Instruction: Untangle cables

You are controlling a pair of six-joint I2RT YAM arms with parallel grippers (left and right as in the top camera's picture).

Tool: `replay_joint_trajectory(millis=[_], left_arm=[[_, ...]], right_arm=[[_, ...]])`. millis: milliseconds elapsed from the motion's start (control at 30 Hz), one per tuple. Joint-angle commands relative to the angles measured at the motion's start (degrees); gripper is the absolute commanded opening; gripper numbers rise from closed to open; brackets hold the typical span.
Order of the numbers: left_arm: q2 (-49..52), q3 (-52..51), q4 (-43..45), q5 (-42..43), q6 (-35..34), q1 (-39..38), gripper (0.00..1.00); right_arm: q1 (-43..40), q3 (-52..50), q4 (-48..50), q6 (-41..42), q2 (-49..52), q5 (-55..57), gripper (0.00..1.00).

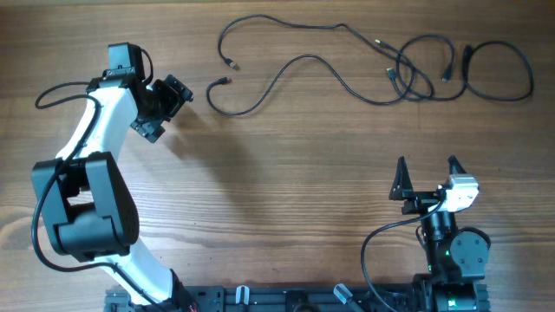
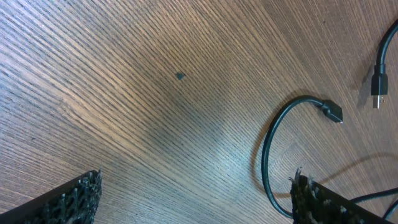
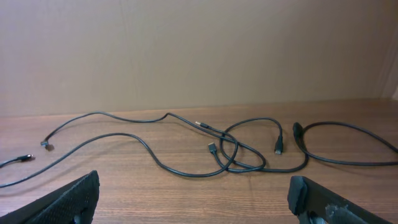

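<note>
Cables (image 1: 405,74) lie on far side of wooden table (image 1: 286,191), loops crossing in knot toward right, loose plug ends toward left

Left gripper (image 1: 165,108) just beside one plug end, fingers wide apart, holding nothing

Right gripper (image 1: 427,165) well apart from knot, facing it, fingers wide apart, holding nothing

Small dark speck (image 2: 180,76) on wood under left gripper

Plain beige wall (image 3: 199,50) behind table

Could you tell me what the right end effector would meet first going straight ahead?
Either the cables' tangled loops or, if it is high enough to clear them, the beige wall behind the table; both lie ahead, but height is unclear.
</note>
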Motion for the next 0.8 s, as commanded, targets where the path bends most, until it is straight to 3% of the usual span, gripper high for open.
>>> replay_joint_trajectory(millis=[0, 333, 767], left_arm=[[0.1, 0.2, 0.0, 0.2, 1.1, 0.3, 1.00], [0.1, 0.2, 0.0, 0.2, 1.1, -2.6, 1.00], [0.1, 0.2, 0.0, 0.2, 1.1, -16.3, 1.00]], right_arm=[[0.3, -0.1, 0.1, -1.0, -0.6, -0.1, 1.00], [0.3, -0.1, 0.1, -1.0, -0.6, -0.1, 1.00], [0.3, -0.1, 0.1, -1.0, -0.6, -0.1, 1.00]])
